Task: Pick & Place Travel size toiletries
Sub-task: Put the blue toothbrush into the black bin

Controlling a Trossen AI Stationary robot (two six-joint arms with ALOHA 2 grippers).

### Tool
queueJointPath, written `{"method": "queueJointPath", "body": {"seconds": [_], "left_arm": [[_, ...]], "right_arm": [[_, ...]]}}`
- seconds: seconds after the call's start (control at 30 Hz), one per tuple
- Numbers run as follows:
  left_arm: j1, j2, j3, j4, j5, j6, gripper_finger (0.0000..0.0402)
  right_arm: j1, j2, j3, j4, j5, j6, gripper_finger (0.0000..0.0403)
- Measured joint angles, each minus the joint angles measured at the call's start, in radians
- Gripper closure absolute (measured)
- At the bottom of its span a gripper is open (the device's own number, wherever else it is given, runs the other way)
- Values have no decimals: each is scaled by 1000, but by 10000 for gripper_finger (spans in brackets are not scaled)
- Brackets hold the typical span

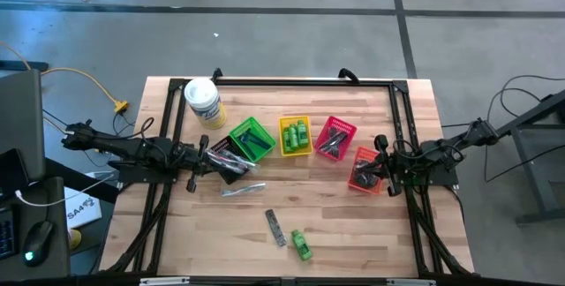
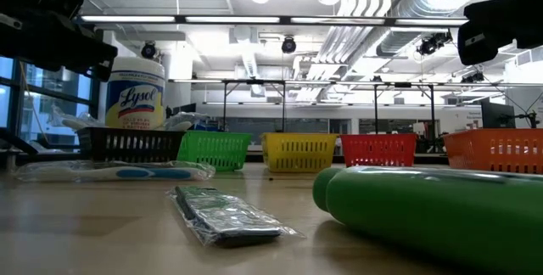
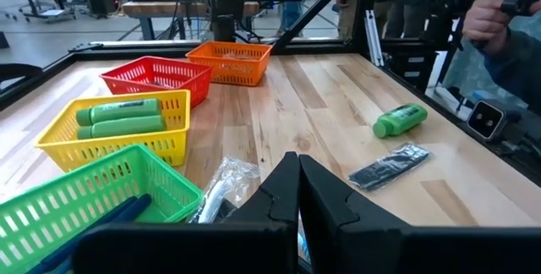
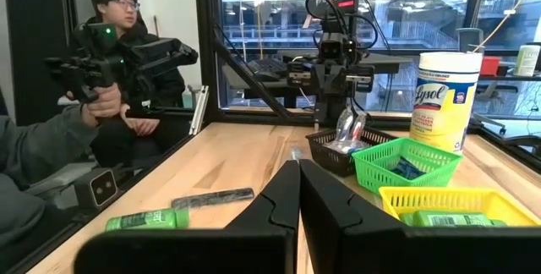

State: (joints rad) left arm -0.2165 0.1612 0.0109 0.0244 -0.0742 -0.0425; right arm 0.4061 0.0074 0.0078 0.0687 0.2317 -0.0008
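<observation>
Loose toiletries lie flat on the wooden table: a bright green mini bottle [image 1: 302,245] [image 3: 400,119], a dark comb in a clear wrap [image 1: 276,227] [image 3: 389,166], and a clear-wrapped stick [image 1: 243,189] [image 2: 119,171]. More green bottles [image 3: 118,117] lie in the yellow basket [image 1: 296,136]. My left gripper [image 3: 298,181] hovers shut, level, at the table's left over the black basket [image 1: 228,159]. My right gripper [image 4: 298,185] hovers shut, level, at the table's right by the orange basket [image 1: 365,170]. Neither holds anything.
A row of baskets crosses the table's middle: black, green [image 1: 252,139], yellow, red [image 1: 335,137], orange. A white Lysol tub [image 1: 203,102] stands at the far left. A black frame [image 1: 291,81] rims the table. A person [image 4: 118,63] sits beyond the near edge.
</observation>
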Motion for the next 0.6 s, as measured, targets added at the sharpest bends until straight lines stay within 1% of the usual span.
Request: {"method": "queueJointPath", "body": {"seconds": [0.33, 0.4, 0.5, 0.53, 0.6], "left_arm": [[0, 0, 0, 2, -9, 11, 402], [0, 0, 0, 11, -50, -6, 402], [0, 8, 21, 12, -191, -90, 402], [1, 20, 36, -10, -207, -94, 402], [-1, 53, 79, -24, -191, -86, 402]], "right_arm": [[0, 0, 0, -2, 0, 1, 401], [0, 0, -1, -2, 0, 4, 401], [0, 0, -1, -3, 0, 4, 401], [0, 0, -1, -3, 0, 4, 401], [0, 0, -1, -3, 0, 4, 401]]}}
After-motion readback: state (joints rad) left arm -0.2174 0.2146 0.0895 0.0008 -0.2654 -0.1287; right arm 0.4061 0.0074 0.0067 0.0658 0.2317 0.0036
